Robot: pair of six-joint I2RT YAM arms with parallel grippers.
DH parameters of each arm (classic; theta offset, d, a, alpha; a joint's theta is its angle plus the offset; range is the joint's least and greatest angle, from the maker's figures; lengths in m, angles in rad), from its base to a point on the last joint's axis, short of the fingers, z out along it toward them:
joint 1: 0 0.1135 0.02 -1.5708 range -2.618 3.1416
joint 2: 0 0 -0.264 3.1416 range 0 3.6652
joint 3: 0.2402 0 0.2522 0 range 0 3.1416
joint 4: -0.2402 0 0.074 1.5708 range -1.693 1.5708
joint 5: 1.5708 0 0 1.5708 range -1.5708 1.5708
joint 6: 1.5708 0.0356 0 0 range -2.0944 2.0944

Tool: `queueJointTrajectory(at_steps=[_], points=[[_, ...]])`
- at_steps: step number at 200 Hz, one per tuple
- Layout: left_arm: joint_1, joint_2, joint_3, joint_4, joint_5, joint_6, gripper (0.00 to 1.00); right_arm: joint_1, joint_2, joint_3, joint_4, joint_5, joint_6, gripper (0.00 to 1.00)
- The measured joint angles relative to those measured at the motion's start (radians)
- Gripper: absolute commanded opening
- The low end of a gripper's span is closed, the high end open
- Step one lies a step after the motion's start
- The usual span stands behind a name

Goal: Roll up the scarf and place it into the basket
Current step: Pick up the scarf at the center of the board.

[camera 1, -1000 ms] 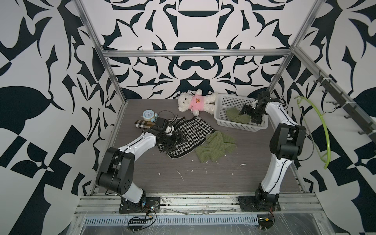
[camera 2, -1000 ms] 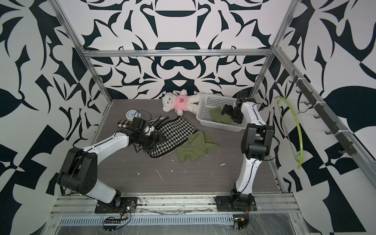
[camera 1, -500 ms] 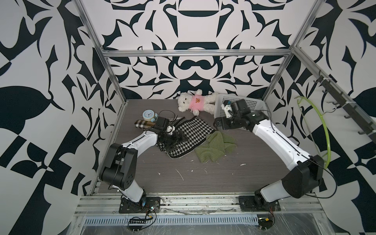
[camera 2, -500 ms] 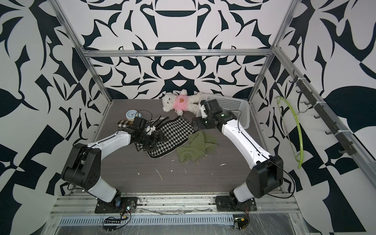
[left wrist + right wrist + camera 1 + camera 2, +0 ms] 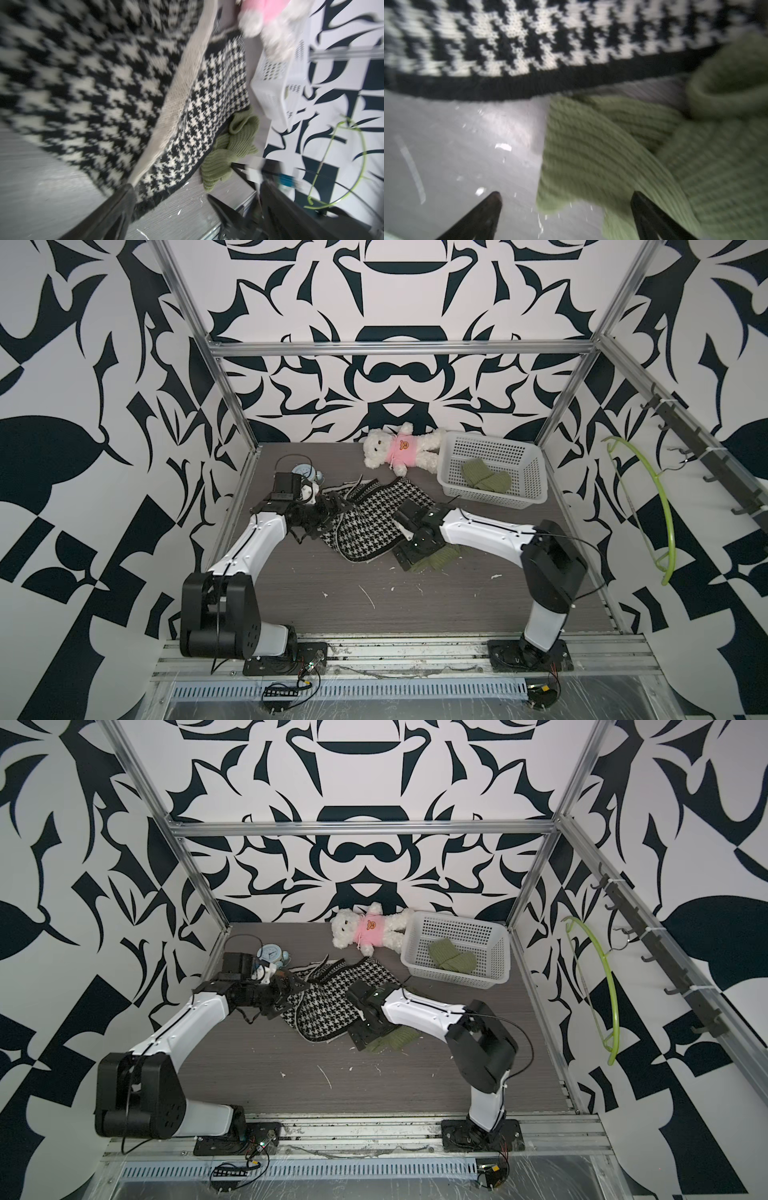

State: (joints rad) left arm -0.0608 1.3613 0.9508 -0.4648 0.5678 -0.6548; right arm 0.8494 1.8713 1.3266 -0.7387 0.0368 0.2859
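Top views both show the white basket [image 5: 486, 452] [image 5: 453, 932] at the far right corner of the tabletop [image 5: 415, 614], with a rolled green scarf [image 5: 484, 477] [image 5: 451, 959] lying inside it. A teddy bear [image 5: 399, 448] lies along the far edge, just beside the basket, and a small clock [image 5: 309, 472] stands near the far left corner. A houndstooth scarf [image 5: 370, 518] is spread flat from the middle toward the left edge. A loose green scarf [image 5: 440, 558] lies just beside its right border, largely hidden under the right arm. The right wrist view shows the right jaws released and wide, one fingertip [image 5: 490, 205] over bare tabletop and its partner over the green knit. Whether they touch it cannot be told. The left jaws are likewise released, one finger [image 5: 122, 199] above the houndstooth hem.
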Motion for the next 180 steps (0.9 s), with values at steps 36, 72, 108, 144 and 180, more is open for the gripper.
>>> queueJointTrajectory(at_steps=[36,72,108,144,180], points=[[0.083,-0.142,-0.023,-0.054,0.005,0.004,0.99,0.050,0.135,0.089,-0.061,0.104,0.026,0.10],[0.133,-0.183,-0.018,-0.129,0.008,0.052,0.99,0.100,0.123,0.151,-0.149,0.158,0.048,0.00],[0.255,-0.182,0.032,-0.220,-0.024,0.083,0.99,0.182,0.048,0.396,-0.181,0.095,0.037,0.00],[0.376,-0.184,0.031,-0.220,-0.008,0.058,0.99,0.222,-0.048,0.682,-0.135,-0.040,-0.005,0.00],[0.382,-0.203,0.020,-0.220,0.003,0.045,0.99,0.218,-0.172,0.785,0.006,-0.136,-0.041,0.00]])
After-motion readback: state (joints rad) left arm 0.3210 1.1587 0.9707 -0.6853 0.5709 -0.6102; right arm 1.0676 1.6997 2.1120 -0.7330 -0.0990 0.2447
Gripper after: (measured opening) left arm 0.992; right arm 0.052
